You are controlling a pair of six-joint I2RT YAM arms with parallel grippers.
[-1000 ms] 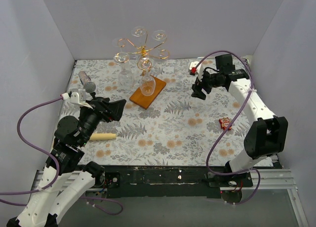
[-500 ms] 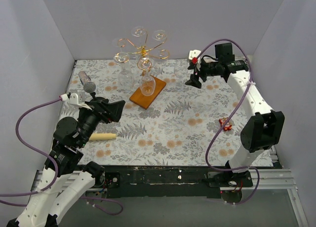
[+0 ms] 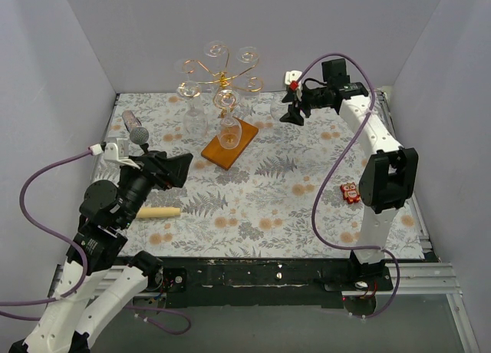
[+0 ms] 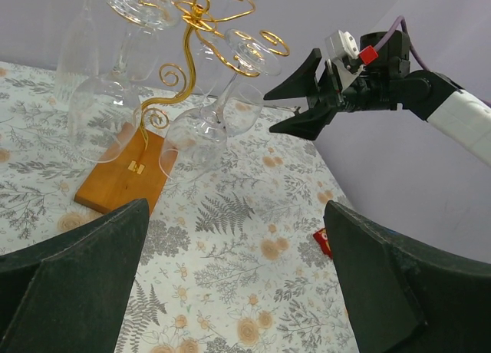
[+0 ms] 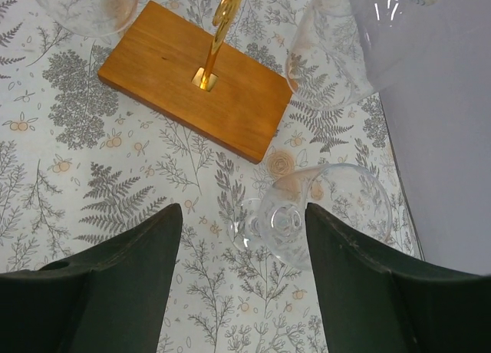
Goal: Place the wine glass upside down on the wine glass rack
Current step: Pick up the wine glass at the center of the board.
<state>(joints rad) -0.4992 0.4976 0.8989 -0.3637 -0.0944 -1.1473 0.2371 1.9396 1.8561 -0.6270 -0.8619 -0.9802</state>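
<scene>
A: White floral cloth covers the tabletop [image 3: 261, 207]; at its back stands the wine glass rack [image 3: 222, 79], gold wire on a wooden base [image 3: 230, 146], with hung glasses [image 4: 192, 142] bowl-down.
B: Left end effector [image 3: 180, 170] sits raised at the near left, jaws spread wide, gripping nothing.
A: Right end effector [image 3: 290, 113] hovers at the back right, released, empty too.
B: And the wine glass [image 5: 330, 207] stands upright on the cloth beneath it, near that base, untouched.
A: Smaller bits: a microphone [image 3: 134, 127], a wooden stick [image 3: 157, 212], a red trinket [image 3: 350, 192].

Top cam high, near side; L wrist looks across, R down close; all share rack [image 3: 217, 153].
</scene>
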